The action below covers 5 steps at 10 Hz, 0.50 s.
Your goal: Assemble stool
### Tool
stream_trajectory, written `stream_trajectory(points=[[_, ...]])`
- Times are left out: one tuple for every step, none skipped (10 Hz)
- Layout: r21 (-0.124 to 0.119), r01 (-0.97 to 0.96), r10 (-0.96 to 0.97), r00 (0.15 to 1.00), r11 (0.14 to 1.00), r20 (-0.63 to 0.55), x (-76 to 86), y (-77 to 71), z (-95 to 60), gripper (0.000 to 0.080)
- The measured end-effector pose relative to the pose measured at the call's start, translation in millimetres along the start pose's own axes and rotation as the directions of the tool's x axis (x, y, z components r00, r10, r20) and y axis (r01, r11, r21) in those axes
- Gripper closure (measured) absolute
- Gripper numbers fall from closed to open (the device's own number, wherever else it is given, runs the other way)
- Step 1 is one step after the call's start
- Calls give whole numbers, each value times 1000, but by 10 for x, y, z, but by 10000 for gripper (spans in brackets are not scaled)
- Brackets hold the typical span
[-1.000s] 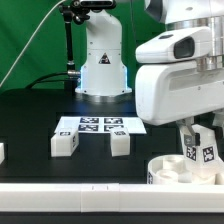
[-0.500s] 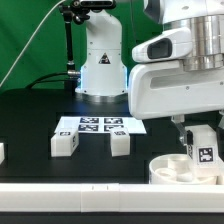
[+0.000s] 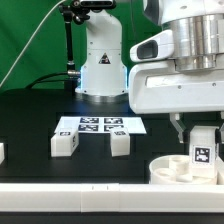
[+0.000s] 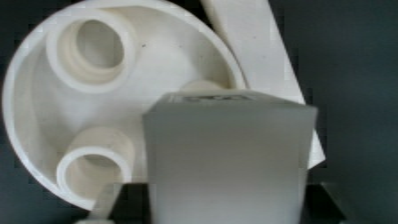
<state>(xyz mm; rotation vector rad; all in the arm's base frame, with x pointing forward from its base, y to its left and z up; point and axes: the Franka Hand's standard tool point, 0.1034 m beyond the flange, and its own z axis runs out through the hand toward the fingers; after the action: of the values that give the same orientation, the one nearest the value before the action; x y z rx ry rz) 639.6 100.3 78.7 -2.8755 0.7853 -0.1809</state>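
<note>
Clamping one white leg block (image 3: 203,150) upright, claw (image 3: 198,132) over the round seat (image 3: 168,171), two sockets (image 4: 98,45) in view

What I'm seeing from the remote desk: the marker board (image 3: 100,125) lies mid-table, in front of the base (image 3: 103,65). Just ahead of it lie two legs, apart from each other: left leg (image 3: 65,144) by its near left corner in the exterior view, right leg (image 3: 120,145) nearer its right end. The rail (image 3: 70,190) runs along the front edge. The seat (image 3: 170,172) sits behind the rail at the exterior view's right, with the third leg (image 3: 203,150) in the gripper (image 3: 203,133) right over it. Touching or not, can't tell.
</note>
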Motion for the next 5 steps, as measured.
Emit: stream_trajectory(points=[[1, -35, 35, 999, 999, 0, 6, 3, -2, 462], [2, -111, 111, 994, 994, 0, 9, 7, -3, 461], [2, -174, 174, 985, 985, 0, 15, 11, -6, 461], [2, -218, 218, 976, 976, 0, 17, 13, -7, 461], [5, -281, 281, 960, 960, 2, 19, 16, -7, 461]])
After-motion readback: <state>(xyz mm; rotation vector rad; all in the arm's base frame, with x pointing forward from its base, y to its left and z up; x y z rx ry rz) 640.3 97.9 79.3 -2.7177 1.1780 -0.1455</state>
